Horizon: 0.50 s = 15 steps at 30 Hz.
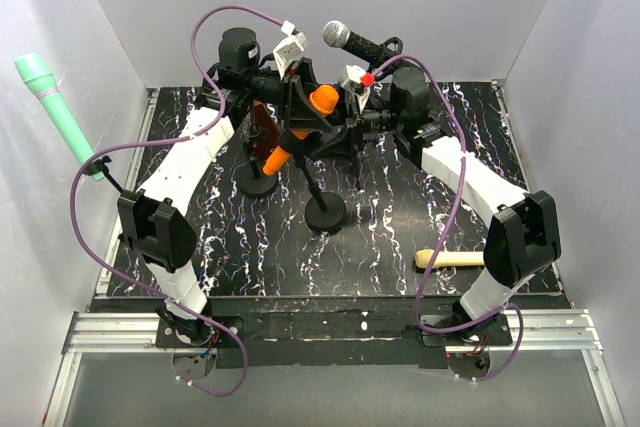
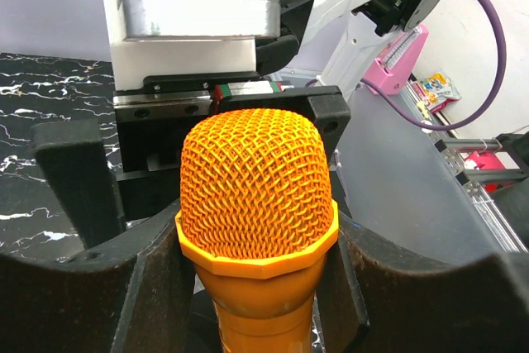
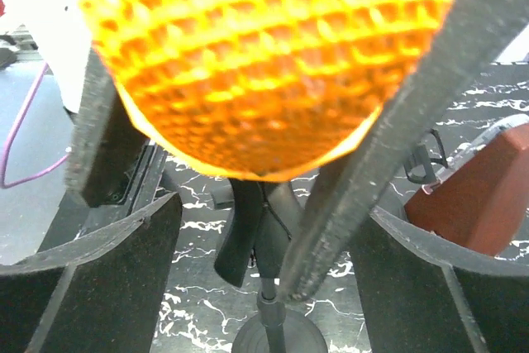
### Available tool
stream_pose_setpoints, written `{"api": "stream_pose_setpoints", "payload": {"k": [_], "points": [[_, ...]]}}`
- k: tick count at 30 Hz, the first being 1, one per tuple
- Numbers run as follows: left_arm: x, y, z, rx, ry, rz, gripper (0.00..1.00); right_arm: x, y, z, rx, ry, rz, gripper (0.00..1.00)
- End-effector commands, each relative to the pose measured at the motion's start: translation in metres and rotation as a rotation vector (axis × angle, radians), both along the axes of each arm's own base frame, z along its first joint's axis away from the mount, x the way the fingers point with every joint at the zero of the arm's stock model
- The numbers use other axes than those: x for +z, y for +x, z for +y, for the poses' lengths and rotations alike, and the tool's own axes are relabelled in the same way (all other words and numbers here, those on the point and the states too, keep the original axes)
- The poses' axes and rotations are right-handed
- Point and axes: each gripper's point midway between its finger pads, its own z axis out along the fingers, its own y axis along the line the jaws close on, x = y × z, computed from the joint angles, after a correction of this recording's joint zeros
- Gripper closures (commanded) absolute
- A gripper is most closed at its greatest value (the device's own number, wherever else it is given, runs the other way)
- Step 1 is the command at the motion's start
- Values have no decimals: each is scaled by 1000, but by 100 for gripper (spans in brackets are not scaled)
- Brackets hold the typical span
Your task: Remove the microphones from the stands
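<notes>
Orange microphone (image 2: 252,196) sits mid-worktop (image 1: 400,237), raised and tilted, grille toward the far right, over its stand (image 1: 325,213). Can't tell if the body is seated in the clip. Left hand (image 2: 256,262) is clamped on the body just below the grille. Right hand (image 1: 338,107) faces it with jaws apart either side of the grille, the visible left one not touching. Risks, as I judge them: only one hand holds the mic, so a pull off the clip's axis could drag or tip the stand. The smooth body could also slip in the grip, or the right hand's spread fingers could knock the grille.
</notes>
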Motion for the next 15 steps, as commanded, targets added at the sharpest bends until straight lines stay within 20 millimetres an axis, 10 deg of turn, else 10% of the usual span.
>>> {"api": "stream_pose_setpoints", "payload": {"k": [1,15], "points": [[16,-25,11,-126,-38,-51,100,19,-12,3,98,37,-61,17],[16,-14,6,-113,-44,-74,100,-9,-19,14,165,12,64,26]]}}
